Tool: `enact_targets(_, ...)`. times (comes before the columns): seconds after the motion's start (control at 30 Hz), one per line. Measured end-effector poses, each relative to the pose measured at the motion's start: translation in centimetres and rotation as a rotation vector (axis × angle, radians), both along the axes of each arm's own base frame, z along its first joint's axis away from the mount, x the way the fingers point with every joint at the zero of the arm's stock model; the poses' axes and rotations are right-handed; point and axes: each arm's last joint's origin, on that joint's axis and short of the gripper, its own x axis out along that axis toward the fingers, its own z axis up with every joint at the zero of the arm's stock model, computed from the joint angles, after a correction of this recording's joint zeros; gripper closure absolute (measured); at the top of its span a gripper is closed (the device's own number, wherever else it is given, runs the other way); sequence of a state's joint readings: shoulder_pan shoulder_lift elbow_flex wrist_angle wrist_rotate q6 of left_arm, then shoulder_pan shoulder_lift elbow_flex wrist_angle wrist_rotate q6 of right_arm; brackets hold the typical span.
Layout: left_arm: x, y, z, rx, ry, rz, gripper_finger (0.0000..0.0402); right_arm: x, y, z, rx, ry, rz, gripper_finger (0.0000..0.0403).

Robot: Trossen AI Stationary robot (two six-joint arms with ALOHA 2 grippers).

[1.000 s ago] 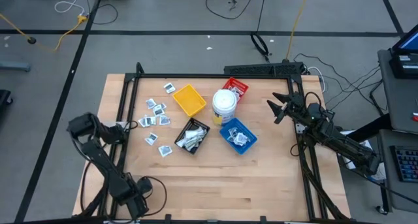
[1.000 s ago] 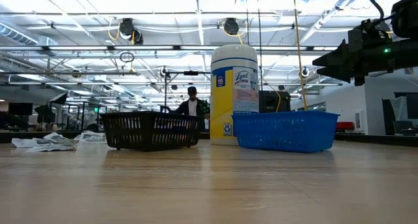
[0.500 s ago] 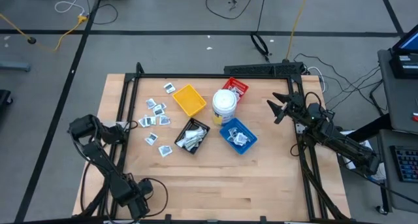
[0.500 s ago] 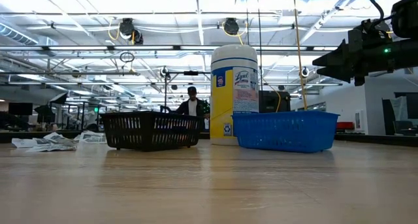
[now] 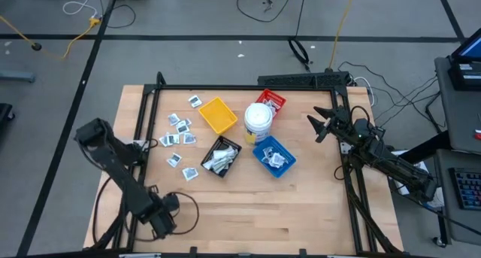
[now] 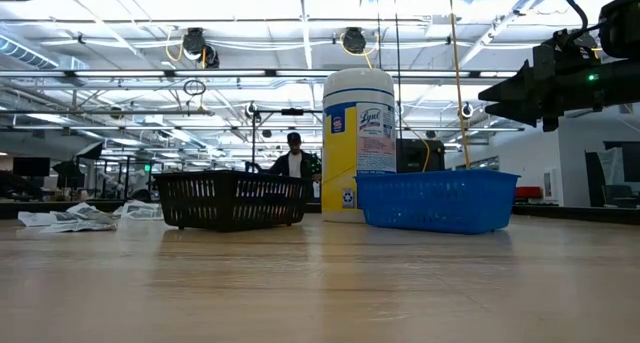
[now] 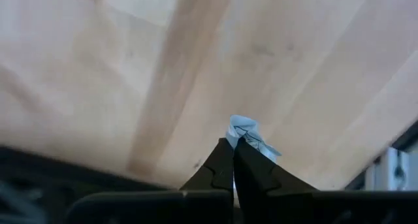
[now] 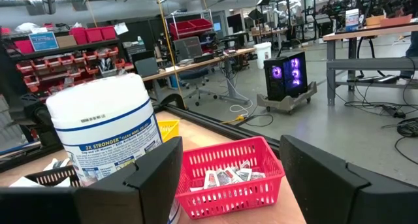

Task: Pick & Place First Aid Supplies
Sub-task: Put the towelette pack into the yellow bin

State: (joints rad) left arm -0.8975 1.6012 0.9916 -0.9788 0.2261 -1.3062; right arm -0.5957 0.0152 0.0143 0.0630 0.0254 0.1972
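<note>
Centre cluster: yellow tray [image 5: 218, 114], white tub [image 5: 258, 117], red tray [image 5: 270, 102], black tray [image 5: 221, 156] and blue tray [image 5: 273, 156] stand close together, narrow gaps between them.
Tallest obstacle: the white tub, rising well above the trays in the low view.
Left strip: loose packets [image 5: 179, 129] scattered beside the yellow tray, bare wood between them.
Near half of table [image 5: 263, 205]: bare wood, open passage.
Right side: bare wood between blue tray and right gripper [image 5: 316, 125].
</note>
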Motion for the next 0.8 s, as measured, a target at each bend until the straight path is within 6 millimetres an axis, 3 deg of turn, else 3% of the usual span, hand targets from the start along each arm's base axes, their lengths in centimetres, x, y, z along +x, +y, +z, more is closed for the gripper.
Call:
enact_targets(0.43, -1.5, 5.1, 6.9, -0.128, -0.142, 0.047, 0.0401, 0.0, 0.0, 0.0, 0.000, 0.000, 0.000, 0.0149)
enact_targets(0.57, -1.6, 6.1, 7.4, -0.100, -0.164, 0.071, 0.0401, 0.0, 0.0, 0.0, 0.000, 0.000, 0.000, 0.0149)
enact_targets(0.8, 1.2, 9.9, 7.3, -0.059, -0.185, 0.169, 0.0401, 0.0, 0.0, 0.0, 0.000, 0.000, 0.000, 0.0149)
